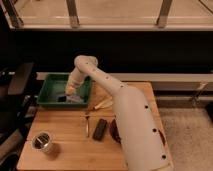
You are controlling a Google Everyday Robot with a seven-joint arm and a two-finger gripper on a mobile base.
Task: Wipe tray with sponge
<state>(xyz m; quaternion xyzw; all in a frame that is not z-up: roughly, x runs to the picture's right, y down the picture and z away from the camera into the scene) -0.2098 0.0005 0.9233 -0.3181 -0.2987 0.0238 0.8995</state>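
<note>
My jaws sit low in the tray (50, 88), right over the sponge (71, 98), which lies lengthwise along the tray's long side; gripping or open, I cannot tell.

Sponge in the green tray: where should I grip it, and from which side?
Likely from straight above, across the narrow width of the small flat pale-and-blue sponge: it lies flat inside the rimmed green plastic tray. The hand is right over it.

The arm (132, 117) is formed of smooth, cream-white rounded shells, and small dark holes are dotted along them. The gripper (70, 91), equally pale, is seen over the tray (49, 104).
</note>
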